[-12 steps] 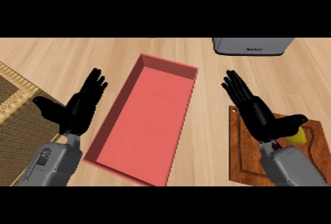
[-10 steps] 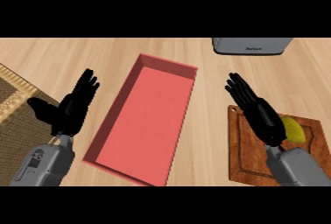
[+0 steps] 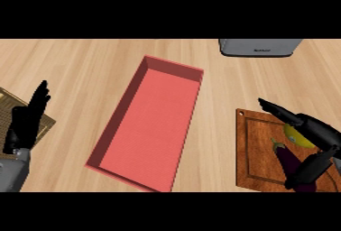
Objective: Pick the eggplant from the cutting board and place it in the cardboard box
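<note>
Worktop: light wood-grain worktop, seen steeply from above.
Cardboard box: long reddish open box lay slantwise at the centre, its inside bare, well apart from both hands.
Cutting board: brown wooden board lay at the right, just beside the box's right wall but apart from it.
Eggplant: dark purple eggplant with a green stalk end lay on the board's right part, its lower end hidden behind the right hand's thumb.
Yellow item: a yellow fruit lay on the board just above the eggplant, partly covered by the right hand; its kind could not be told.
Grey appliance: a grey appliance stood at the top edge, right of centre, well apart from the board.
Woven basket: a brown woven basket lay at the left edge, partly under the left hand.
Right hand: the right hand was over the board, fingers straight and pointing up-left, thumb spread downward across the eggplant; wide, holding nothing; whether it touched the eggplant could not be told.
Left hand: the left hand was at the left edge, fingers straight and up, holding nothing.
</note>
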Robot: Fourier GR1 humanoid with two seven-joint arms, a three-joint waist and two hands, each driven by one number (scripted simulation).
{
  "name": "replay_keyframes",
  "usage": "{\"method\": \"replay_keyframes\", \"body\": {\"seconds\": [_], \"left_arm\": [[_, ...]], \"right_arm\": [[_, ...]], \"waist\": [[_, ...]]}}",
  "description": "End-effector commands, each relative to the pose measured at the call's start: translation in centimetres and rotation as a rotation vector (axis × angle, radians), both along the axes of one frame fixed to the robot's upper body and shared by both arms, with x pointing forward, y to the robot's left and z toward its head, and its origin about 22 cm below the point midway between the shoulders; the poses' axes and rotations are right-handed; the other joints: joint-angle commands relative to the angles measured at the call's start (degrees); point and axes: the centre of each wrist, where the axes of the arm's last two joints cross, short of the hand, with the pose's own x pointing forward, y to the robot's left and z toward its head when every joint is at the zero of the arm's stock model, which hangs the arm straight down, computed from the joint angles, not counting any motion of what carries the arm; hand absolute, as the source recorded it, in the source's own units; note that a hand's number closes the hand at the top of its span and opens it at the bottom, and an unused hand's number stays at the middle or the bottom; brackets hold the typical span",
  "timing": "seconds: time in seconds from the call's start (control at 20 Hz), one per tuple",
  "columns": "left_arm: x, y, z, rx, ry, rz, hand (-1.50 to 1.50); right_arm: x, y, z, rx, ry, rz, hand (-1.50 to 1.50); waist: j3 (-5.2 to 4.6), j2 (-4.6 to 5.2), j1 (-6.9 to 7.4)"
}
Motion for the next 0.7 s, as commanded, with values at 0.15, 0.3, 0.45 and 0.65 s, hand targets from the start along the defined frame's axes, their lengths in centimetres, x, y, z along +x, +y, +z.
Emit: {"method": "replay_keyframes", "body": {"seconds": [0.15, 0.3, 0.45, 0.65], "left_arm": [[-1.1, 0.7, 0.1, 0.111, 0.015, 0.036, 0.00], [-1.5, 0.5, -0.8, 0.106, 0.014, 0.046, 0.00], [-0.5, -0.8, -0.5, 0.113, -0.008, 0.034, 0.00], [-0.3, 0.2, -0.4, 0.123, 0.004, 0.037, 0.00]], "right_arm": [[-3.3, -9.9, -3.3, 0.218, 0.041, 0.074, -1.50], [-2.7, -10.9, -2.1, 0.110, -0.040, 0.170, -1.50], [0.1, -11.4, 1.2, -0.083, -0.166, 0.192, -1.50], [1.1, -10.3, 2.5, -0.346, -0.166, 0.339, -1.50]], "waist": [[0.24, 0.90, 0.69], [0.10, 0.73, 0.69], [0.12, 1.08, 1.66], [-0.08, 1.13, 1.74]]}}
